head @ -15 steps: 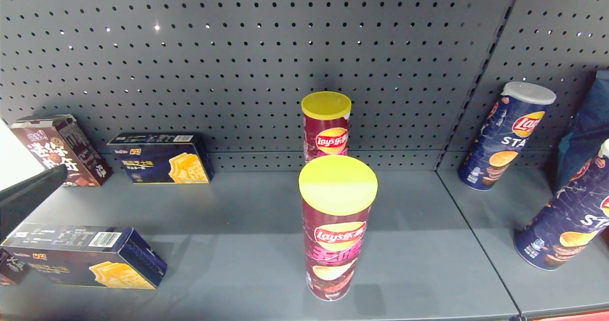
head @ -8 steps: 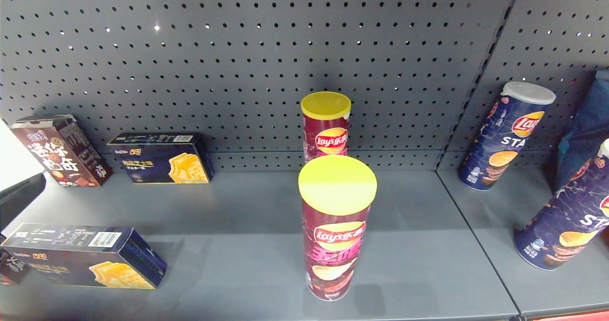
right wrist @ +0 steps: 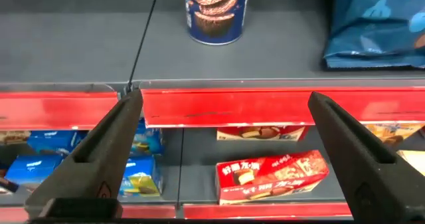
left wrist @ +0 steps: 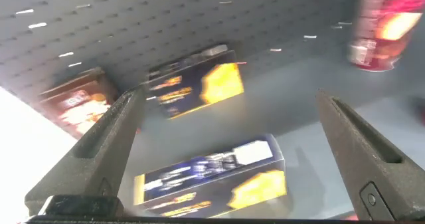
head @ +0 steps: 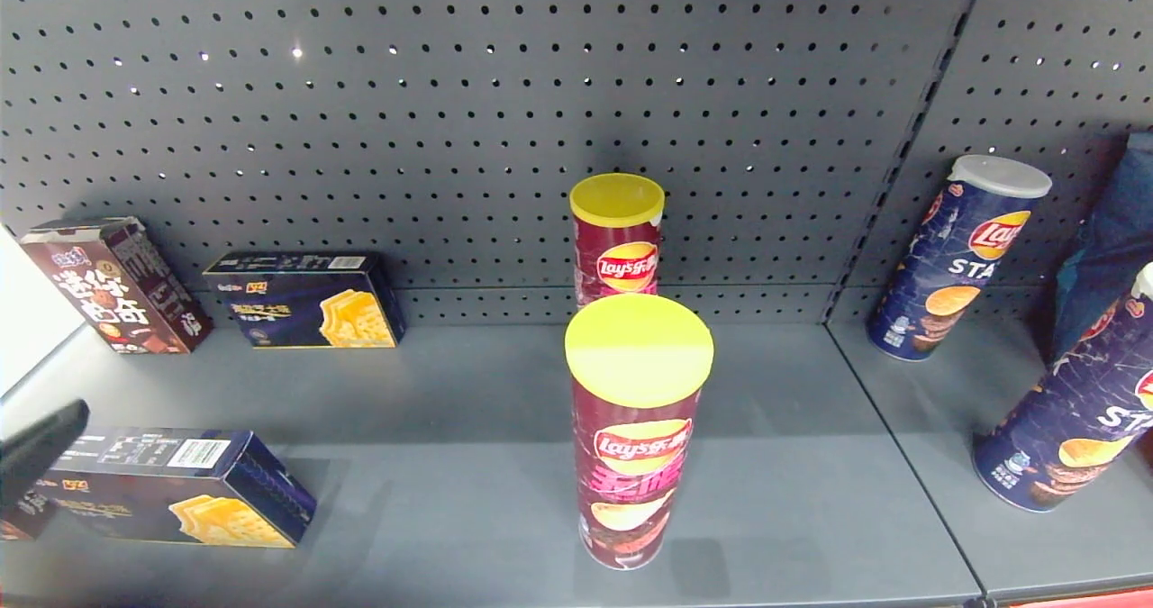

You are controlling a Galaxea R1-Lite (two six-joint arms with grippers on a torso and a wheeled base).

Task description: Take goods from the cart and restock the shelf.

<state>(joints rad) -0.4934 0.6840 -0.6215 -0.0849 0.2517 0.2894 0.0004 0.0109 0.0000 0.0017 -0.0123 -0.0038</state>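
The left tool (left wrist: 226,98) hangs at 8 o'clock in the head view. Its two fingers are spread wide with nothing in them. It is just beside the front cracker box (head: 171,486), which lies flat on the shelf (head: 450,428). At 10 o'clock, a brown box (head: 117,284) and a back cracker box (head: 306,300) sit by the back wall.

In the middle, the front red can (head: 638,437) stands up at 6 o'clock. The back red can (head: 618,239) stands right behind it, toward 12 o'clock. At 3 o'clock are the back blue can (head: 959,257) and the front blue can (head: 1063,419), with a blue bag (head: 1112,239) by them.

The right tool (right wrist: 226,96) is spread wide too and holds nothing. It faces the red strip (right wrist: 232,108) on the front edge of the shelf.

I think the job now is to fetch the next thing from the cart. To do it well, the left arm should pull straight out toward 6 o'clock, so it does not bump the front cracker box. Keep the fingers wide. The next thing could go in the bare spot between the boxes and the red cans. Set it down gently, so the tall cans do not tip.
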